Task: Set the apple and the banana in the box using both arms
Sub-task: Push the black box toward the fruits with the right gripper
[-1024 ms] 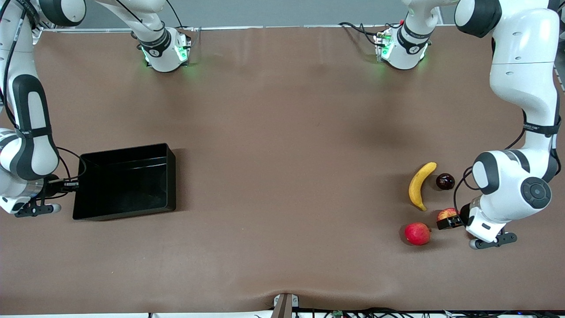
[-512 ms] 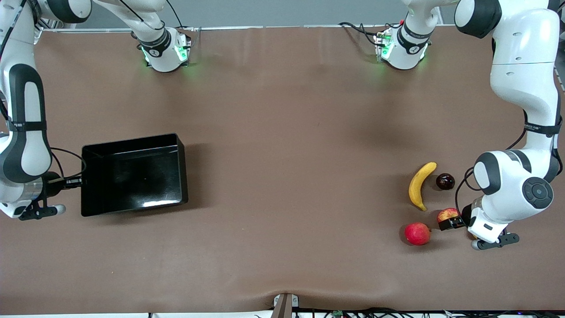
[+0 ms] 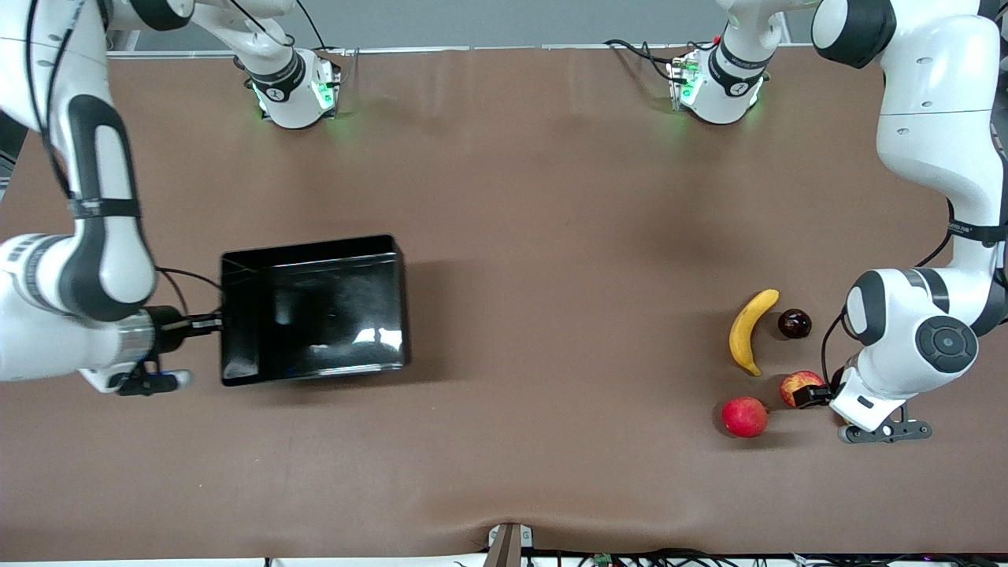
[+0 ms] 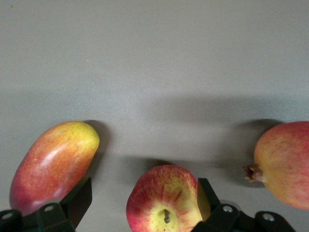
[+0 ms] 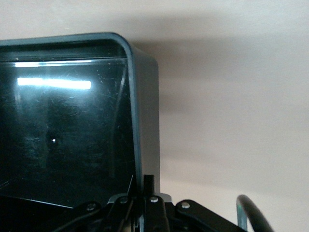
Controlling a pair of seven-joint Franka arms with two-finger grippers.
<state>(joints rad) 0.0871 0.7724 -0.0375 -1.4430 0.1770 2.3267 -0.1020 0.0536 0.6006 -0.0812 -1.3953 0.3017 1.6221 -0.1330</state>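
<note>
Neither fruit is in the box yet, so both placements remain. The right gripper pinches the box's low wall at the right arm's end of the table, fingers pressed tight on the rim. The banana lies untouched at the left arm's end. Just nearer the front camera, the apple sits between the spread fingers of the left gripper, which appears to straddle it without yet squeezing.
</note>
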